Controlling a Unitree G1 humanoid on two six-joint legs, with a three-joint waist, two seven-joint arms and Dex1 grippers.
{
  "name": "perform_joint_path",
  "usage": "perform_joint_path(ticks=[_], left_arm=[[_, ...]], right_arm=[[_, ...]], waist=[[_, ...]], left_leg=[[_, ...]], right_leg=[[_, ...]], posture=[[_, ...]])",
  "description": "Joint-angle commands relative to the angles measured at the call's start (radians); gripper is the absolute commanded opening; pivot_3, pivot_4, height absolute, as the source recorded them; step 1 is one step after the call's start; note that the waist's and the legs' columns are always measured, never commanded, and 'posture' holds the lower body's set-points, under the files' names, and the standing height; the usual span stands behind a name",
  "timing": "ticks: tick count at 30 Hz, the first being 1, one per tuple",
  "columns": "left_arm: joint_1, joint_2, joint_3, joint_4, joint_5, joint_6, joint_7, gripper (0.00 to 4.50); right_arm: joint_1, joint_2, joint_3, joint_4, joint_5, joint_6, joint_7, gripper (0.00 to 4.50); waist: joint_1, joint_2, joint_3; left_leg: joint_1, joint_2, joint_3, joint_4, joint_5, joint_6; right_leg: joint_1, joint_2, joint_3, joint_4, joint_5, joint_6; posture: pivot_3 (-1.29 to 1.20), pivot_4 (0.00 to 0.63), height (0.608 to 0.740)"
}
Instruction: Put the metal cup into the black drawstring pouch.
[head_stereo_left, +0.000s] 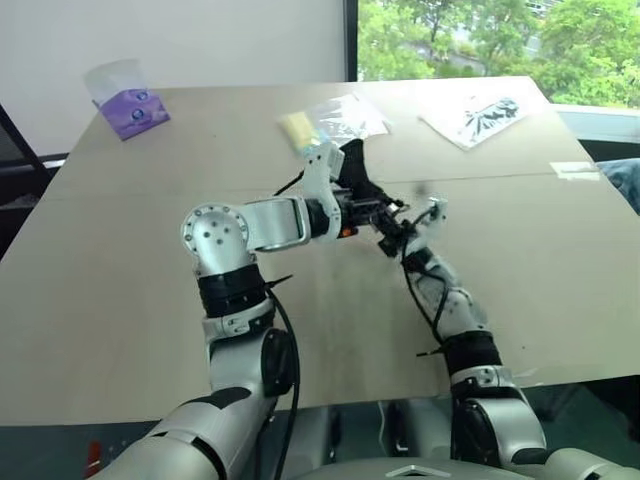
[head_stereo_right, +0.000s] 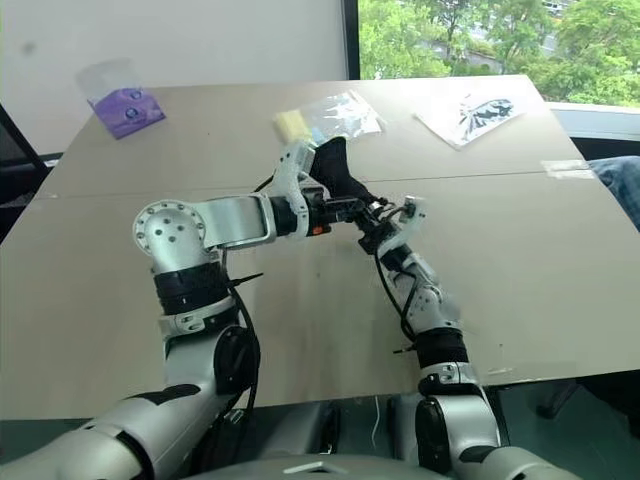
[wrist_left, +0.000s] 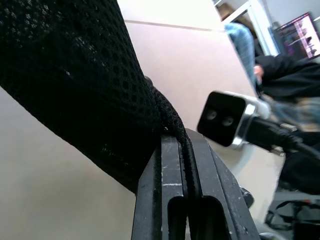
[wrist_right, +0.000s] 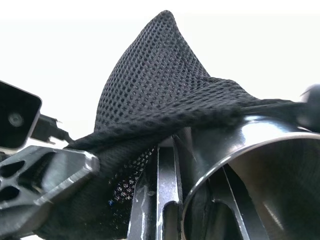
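The left arm, nearest the head camera, rises from the lower left, bends at the elbow and reaches level toward the middle of the table. The right arm climbs from the lower right, slanting up and inward to meet it above the tabletop.

The left gripper has its two fingers pressed together on the edge of the black drawstring pouch, a thin strip of mesh pinched between them. The pouch is held above the table, its body standing up behind the two grippers in the head views.

The right gripper is closed against the wall of the metal cup, one finger outside the rim; the other cannot be made out. The cup is tipped on its side with its open mouth toward the wrist camera, and the pouch's mesh drapes over its upper rim, touching it.

At the table's far edge lie a clear bag with yellow contents, a purple packet at the far left, and a printed plastic sheet at the far right.
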Motion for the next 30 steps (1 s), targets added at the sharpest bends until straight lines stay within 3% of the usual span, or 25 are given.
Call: perform_joint_path(ticks=[1,3,7,9,12,13,15,19,22,25,27,28,30], left_arm=[[-0.084,-0.055,0.111,0.031,-0.100,0.002,0.055,0.00],[-0.127,-0.069,0.169,0.096,-0.171,0.002,0.098,0.00],[-0.132,-0.037,0.150,0.169,-0.300,0.002,0.165,0.00],[-0.113,-0.026,0.135,0.188,-0.387,0.002,0.207,0.00],[-0.061,0.002,0.085,0.175,-0.518,-0.029,0.280,0.00],[-0.036,0.021,0.053,0.166,-0.570,-0.055,0.308,0.00],[0.001,0.056,-0.013,0.149,-0.660,-0.122,0.362,0.00],[0.036,0.117,-0.112,0.137,-0.765,-0.268,0.434,0.00],[0.060,0.191,-0.155,0.135,-0.744,-0.301,0.413,0.00],[0.105,0.271,-0.177,0.138,-0.701,-0.313,0.380,0.00],[0.123,0.320,-0.202,0.129,-0.669,-0.312,0.336,0.00],[0.129,0.339,-0.214,0.126,-0.654,-0.314,0.314,0.00],[0.138,0.372,-0.224,0.134,-0.614,-0.321,0.269,0.00]], right_arm=[[-0.084,0.057,0.160,0.023,-0.194,-0.118,0.006,0.01],[-0.091,-0.013,0.339,0.051,-0.449,-0.269,-0.010,0.01],[-0.131,-0.117,0.500,0.142,-0.740,-0.491,-0.040,0.01],[-0.149,-0.112,0.464,0.169,-0.720,-0.512,-0.035,0.01],[-0.158,0.003,0.220,0.101,-0.375,-0.312,-0.029,0.01],[-0.159,0.007,0.191,0.083,-0.341,-0.285,-0.020,0.01],[-0.153,-0.037,0.259,0.084,-0.453,-0.328,-0.008,0.01],[-0.114,-0.162,0.525,0.084,-0.770,-0.490,0.065,0.01],[-0.110,-0.191,0.526,0.070,-0.799,-0.458,0.049,0.01],[-0.109,-0.236,0.482,0.032,-0.812,-0.398,0.016,0.93],[-0.096,-0.267,0.464,-0.024,-0.819,-0.370,0.004,1.80],[-0.091,-0.279,0.458,-0.052,-0.824,-0.355,-0.006,2.44],[-0.076,-0.313,0.454,-0.126,-0.862,-0.301,-0.037,3.17]], waist=[[-0.002,0.000,0.000],[-0.004,0.000,0.000],[0.007,-0.001,0.000],[0.009,-0.002,0.001],[0.000,-0.005,0.002],[0.001,-0.004,0.002],[0.004,-0.004,0.002],[0.001,-0.004,0.002],[0.001,-0.004,0.002],[0.002,-0.004,0.002],[0.003,-0.004,0.002],[0.005,-0.004,0.002],[0.008,-0.004,0.002]], left_leg=[[0.000,0.000,0.000,0.000,0.000,0.000],[0.000,0.001,0.001,0.000,0.000,0.000],[0.000,0.000,0.001,0.000,0.000,0.000],[-0.001,-0.001,-0.001,0.001,0.000,0.000],[-0.001,0.000,-0.001,0.001,0.000,0.000],[-0.001,0.002,-0.001,0.001,0.000,-0.001],[0.000,0.002,-0.002,0.000,0.000,-0.001],[0.000,0.000,-0.001,0.000,0.000,-0.001],[0.000,0.001,-0.001,0.000,0.001,-0.001],[0.000,0.001,-0.001,0.001,0.001,-0.001],[0.000,0.000,-0.001,0.000,0.001,-0.001],[0.000,0.000,-0.001,0.000,0.001,-0.001],[-0.001,0.000,-0.002,0.001,0.001,-0.001]], right_leg=[[0.000,0.000,0.000,0.000,0.000,0.000],[-0.001,0.001,0.001,0.001,0.000,0.000],[-0.001,0.000,0.001,0.000,0.000,0.000],[0.000,-0.002,-0.001,-0.001,0.000,0.000],[0.000,-0.001,-0.001,-0.001,0.000,0.000],[-0.001,0.000,-0.002,-0.001,0.000,0.000],[0.000,0.000,-0.003,-0.001,0.000,0.000],[0.000,-0.001,-0.001,-0.001,0.000,0.000],[-0.001,0.000,-0.001,0.000,0.000,0.000],[0.000,0.000,-0.001,0.000,0.000,0.000],[0.000,0.000,-0.001,-0.001,0.000,0.000],[0.000,0.000,-0.001,-0.001,0.000,0.000],[0.000,0.000,-0.002,-0.001,0.000,0.000]], posture=[[0.00,0.150,0.740],[0.00,0.150,0.740],[0.00,0.150,0.740],[0.00,0.150,0.740],[0.00,0.150,0.740],[0.00,0.150,0.740],[0.00,0.150,0.740],[0.00,0.150,0.740],[0.00,0.150,0.740],[0.00,0.150,0.740],[0.00,0.150,0.740],[0.00,0.150,0.740],[0.00,0.150,0.740]])
